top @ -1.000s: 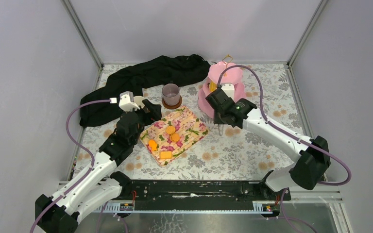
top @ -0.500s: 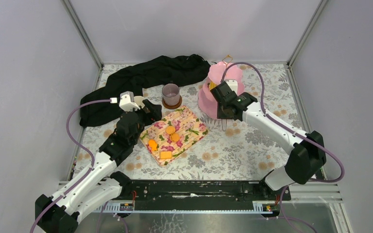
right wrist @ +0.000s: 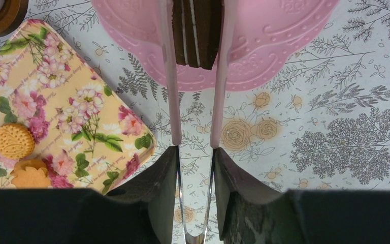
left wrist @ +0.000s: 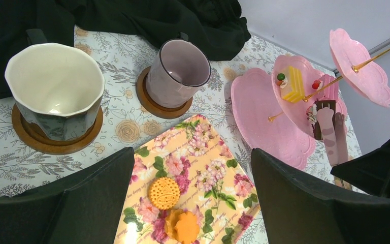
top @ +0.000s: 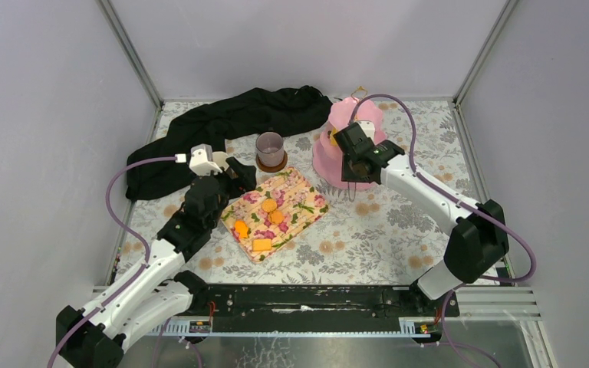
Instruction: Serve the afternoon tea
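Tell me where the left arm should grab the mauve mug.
Take the mug by its near rim, coming down from above with one of the left fingers inside. It stands upright and open on its coaster, and its handle seems to face away, toward the cloth.

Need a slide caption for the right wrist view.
Right gripper holds pink tongs pinching a brown layered cake slice over a pink stand tier; biscuits lie on the floral tray at left.

Pink tongs (right wrist: 168, 76), pink stand (left wrist: 264, 109), brown white-striped cake (right wrist: 195, 30), yellow floral napkin (right wrist: 81, 96), black cloth (top: 222, 123), mauve-grey mug (left wrist: 175, 76)
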{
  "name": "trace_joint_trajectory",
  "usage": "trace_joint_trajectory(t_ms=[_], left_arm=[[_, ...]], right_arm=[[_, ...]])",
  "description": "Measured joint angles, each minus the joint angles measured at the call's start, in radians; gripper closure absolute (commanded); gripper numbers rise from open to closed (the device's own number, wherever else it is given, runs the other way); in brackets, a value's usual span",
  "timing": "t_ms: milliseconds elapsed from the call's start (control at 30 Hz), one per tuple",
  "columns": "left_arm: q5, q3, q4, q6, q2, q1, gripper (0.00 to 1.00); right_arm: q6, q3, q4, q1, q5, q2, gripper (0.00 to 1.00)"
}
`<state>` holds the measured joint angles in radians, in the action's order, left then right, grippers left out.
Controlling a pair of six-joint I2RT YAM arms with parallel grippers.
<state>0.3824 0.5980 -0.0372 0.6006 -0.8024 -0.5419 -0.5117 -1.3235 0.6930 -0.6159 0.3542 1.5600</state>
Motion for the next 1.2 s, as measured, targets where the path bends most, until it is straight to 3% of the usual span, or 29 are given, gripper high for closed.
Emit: trace_joint_trajectory(t_ms=[333, 500, 667, 1200], left_arm=[[-0.002, 0.0, 0.001, 0.0, -0.005, 0.002, 0.08], [-0.003, 0.0, 0.001, 0.0, -0.007, 0.002, 0.08], [-0.005, 0.0, 0.001, 0.0, -0.007, 0.006, 0.08], [-0.006, 0.0, 0.001, 0.0, -0.013, 0.006, 0.08]], right_arm=[[0.003, -0.002, -0.008, 0.029, -0.008, 0.012, 0.81], [0.004, -0.003, -0.013, 0.034, -0.008, 0.012, 0.65], [0.008, -0.003, -0.018, 0.034, -0.008, 0.014, 0.54], [0.011, -0.003, -0.026, 0.034, -0.008, 0.014, 0.53]])
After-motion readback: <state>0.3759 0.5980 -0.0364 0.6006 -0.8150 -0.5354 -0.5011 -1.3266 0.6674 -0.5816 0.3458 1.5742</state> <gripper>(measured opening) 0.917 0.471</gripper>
